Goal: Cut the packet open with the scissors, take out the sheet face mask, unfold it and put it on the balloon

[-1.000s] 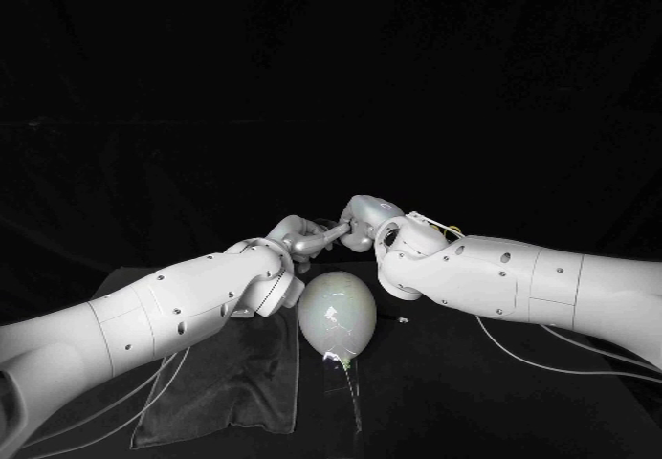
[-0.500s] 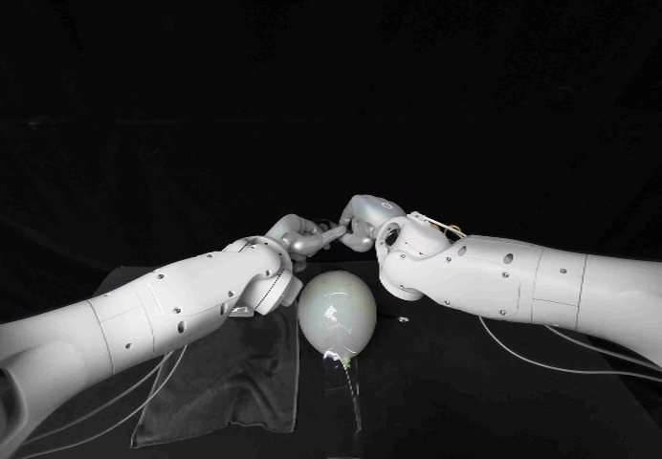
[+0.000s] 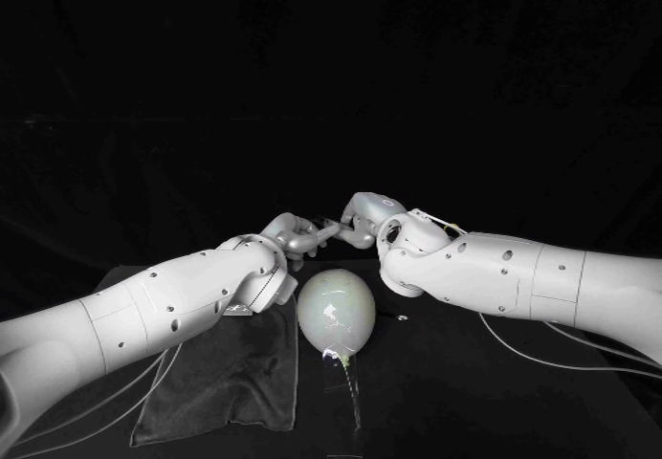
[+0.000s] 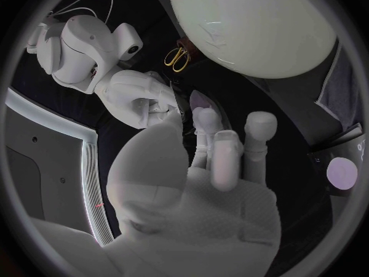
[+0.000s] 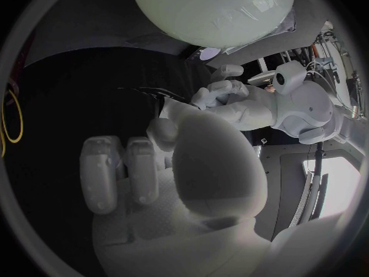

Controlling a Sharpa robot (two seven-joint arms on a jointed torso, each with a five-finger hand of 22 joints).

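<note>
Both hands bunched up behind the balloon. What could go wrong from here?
1. The balloon sits tight between the left arm and right arm; drawing either back may knock or roll it.
2. The scissors seem to lie near the balloon; a shove might bring the blades against it.
3. The left hand and right hand work finger to finger. What they hold is unclear, so a slip or clash is possible.
</note>
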